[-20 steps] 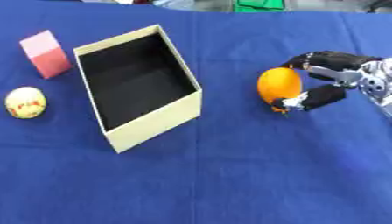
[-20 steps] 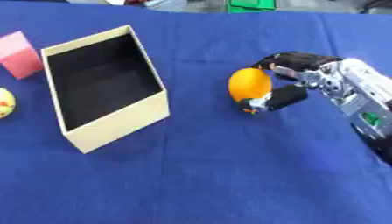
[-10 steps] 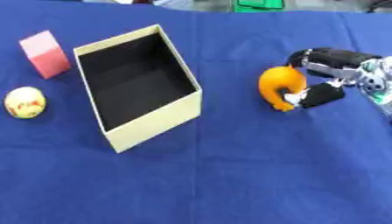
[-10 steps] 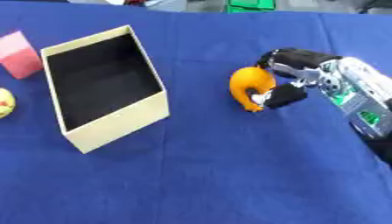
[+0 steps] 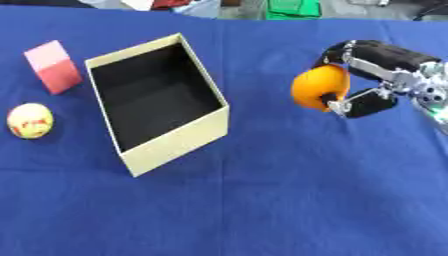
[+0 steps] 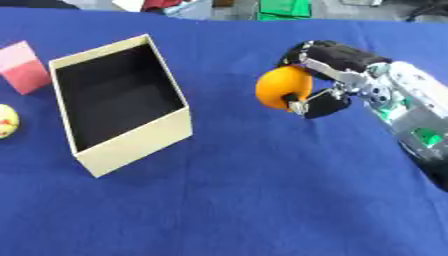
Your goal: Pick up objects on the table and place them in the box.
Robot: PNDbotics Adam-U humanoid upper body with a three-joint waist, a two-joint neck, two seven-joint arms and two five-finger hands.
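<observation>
The right hand (image 6: 337, 80), black with silvery metal links, comes in from the right side and has its fingers curled over the top of a smooth, round orange ball (image 5: 319, 88), with the thumb pressed in from below, so the ball is pinched between them. The ball has a plain glossy skin, bright orange with a darker shaded edge, and it is held to the right of the box (image 5: 175, 145), well apart from it. It is clear of the cloth beneath. The box is an open rectangular carton with pale cream cardboard walls and a dark, matte black inside; it stands askew on the counter (image 5: 262, 210), which is covered in a flat blue cloth. Left of the box, toward the far side, lies a pink block (image 5: 54, 67) with sharp edges and a lighter top face. Nearer, also left of the box, rests a small pale yellow ball (image 5: 30, 120) with red markings on its surface.
</observation>
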